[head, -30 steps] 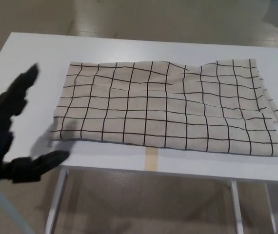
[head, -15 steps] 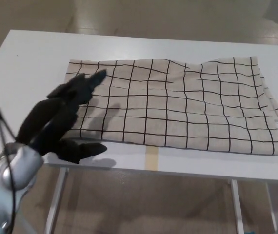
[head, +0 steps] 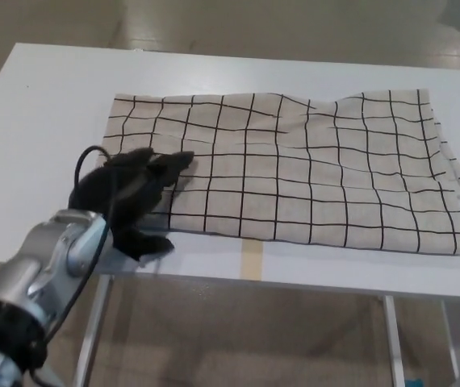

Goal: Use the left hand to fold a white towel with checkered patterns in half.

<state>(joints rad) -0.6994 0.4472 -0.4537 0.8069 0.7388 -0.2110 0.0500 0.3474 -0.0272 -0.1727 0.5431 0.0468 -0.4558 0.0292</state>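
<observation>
A white towel with a black checkered pattern lies spread flat on the white table, slightly rumpled along its far edge. My left hand rests over the towel's near left corner, fingers apart and pointing right across the cloth, thumb hanging at the table's front edge. It holds nothing that I can see. The corner itself is hidden beneath the hand. My silver left forearm comes up from the lower left. My right hand does not show.
A strip of tan tape marks the table's front edge near the middle. Metal table legs and a tan floor show below the front edge.
My left hand has swung in from beside the table's left edge and come down onto the towel's near left corner. The camera has tilted slightly.
</observation>
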